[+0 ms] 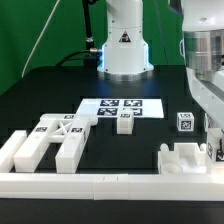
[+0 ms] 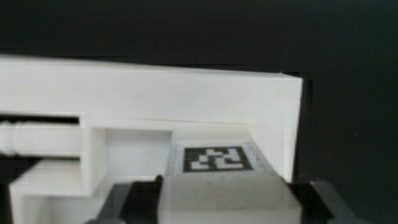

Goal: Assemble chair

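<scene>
White chair piece [image 2: 196,95] between gripper [image 2: 222,206] jaws; contact unclear.

Green backdrop [image 1: 28,30] behind black table [image 1: 60,95]; bright, even light.

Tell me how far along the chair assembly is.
Done: chunky matte-white chair pieces appear joined at the exterior view's left. In hand: the pincer straddles a tagged white block; grip unclear. Left: a small tagged white piece and a small tagged white cube lie loose.
</scene>
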You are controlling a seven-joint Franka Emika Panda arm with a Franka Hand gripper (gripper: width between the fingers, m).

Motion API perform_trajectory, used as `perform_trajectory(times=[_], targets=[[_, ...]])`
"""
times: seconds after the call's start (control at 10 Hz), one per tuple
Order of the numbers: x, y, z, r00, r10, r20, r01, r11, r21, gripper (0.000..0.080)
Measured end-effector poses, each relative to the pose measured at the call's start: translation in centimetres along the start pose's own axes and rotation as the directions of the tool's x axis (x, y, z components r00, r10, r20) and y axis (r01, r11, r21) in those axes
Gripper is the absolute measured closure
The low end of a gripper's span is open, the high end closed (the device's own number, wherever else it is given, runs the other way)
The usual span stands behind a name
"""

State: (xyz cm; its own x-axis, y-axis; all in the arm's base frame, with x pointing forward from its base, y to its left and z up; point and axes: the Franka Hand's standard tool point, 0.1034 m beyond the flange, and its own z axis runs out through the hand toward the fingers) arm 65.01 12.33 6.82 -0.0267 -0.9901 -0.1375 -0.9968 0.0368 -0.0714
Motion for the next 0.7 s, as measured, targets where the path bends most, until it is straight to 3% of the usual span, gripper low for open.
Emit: perform_trajectory(times=[0.4,0.5,0.6,0.7], targets=[[-0.01,-0.1,-0.06,0.987,0.158,0.002,-0.158,0.987,0.004,0.0508],[-0.04,-0.07,-0.02,0.987,0.158,0.002,-0.158,0.987,0.003,0.0446],[-0.05,-0.07,-0.02,0.989,0.151,0.002,-0.151,0.989,0.003,0.0309],[-0.06,-0.06,-0.02,0.989,0.15,0.002,-0.15,0.989,0.003,0.0309]])
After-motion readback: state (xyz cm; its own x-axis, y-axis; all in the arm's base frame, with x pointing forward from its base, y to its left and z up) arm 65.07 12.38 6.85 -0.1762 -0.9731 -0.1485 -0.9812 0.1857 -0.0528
